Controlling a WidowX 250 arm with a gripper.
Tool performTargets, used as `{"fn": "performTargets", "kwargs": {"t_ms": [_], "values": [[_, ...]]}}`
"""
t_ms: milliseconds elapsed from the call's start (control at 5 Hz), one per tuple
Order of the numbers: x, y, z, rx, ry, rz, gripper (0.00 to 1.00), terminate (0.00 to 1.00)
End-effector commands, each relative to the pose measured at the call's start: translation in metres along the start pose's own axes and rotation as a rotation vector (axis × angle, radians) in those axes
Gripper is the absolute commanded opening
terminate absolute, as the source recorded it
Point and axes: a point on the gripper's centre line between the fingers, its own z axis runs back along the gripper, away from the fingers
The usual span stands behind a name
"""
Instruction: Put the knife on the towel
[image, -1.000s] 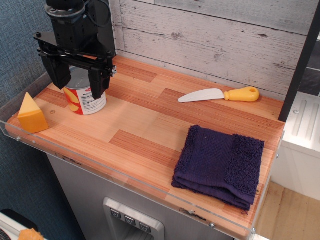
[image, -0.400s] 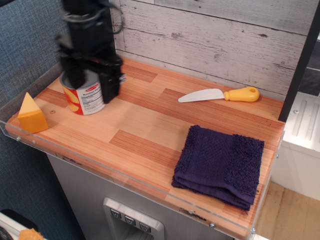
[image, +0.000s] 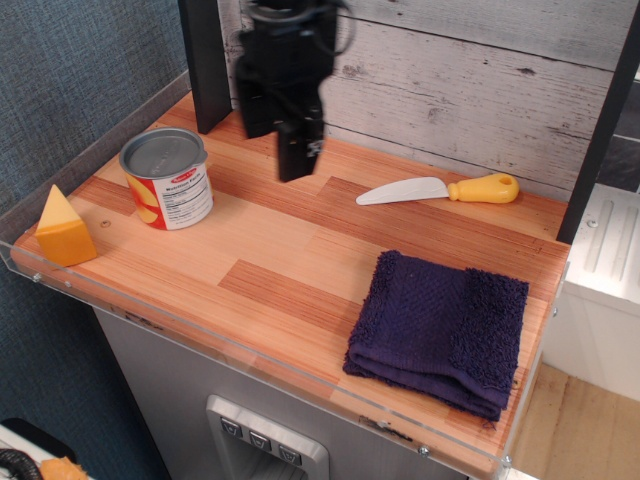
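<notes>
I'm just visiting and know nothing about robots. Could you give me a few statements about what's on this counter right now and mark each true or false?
1. The knife lies on the wooden counter, near the back wall. True.
2. The knife is already on the towel. False: the two lie apart, with the towel nearer the front edge and nothing on it.
3. The gripper is holding the knife. False: it hangs above the counter to the left of the knife's blade, carrying nothing; it is too blurred to tell how the jaws stand.
4. A can stands upright at the left part of the counter. True.
5. The yellow cheese wedge sits on top of the can. False: it sits on the counter, left of the can.
</notes>
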Motion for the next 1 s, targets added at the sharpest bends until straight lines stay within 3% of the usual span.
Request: {"fn": "performTargets", "kwargs": {"t_ms": [0,200,600,800], "values": [[0.052,-0.023,-0.002,0.022,-0.222,-0.464,1.00,0.00],[0.071,-0.036,-0.008,0.019,-0.306,-0.704,1.00,0.00],[0.109,-0.039,-0.024,0.008,-0.269,-0.716,1.00,0.00],[0.124,-0.039,-0.033,0.012,-0.202,-0.682,1.00,0.00]]}}
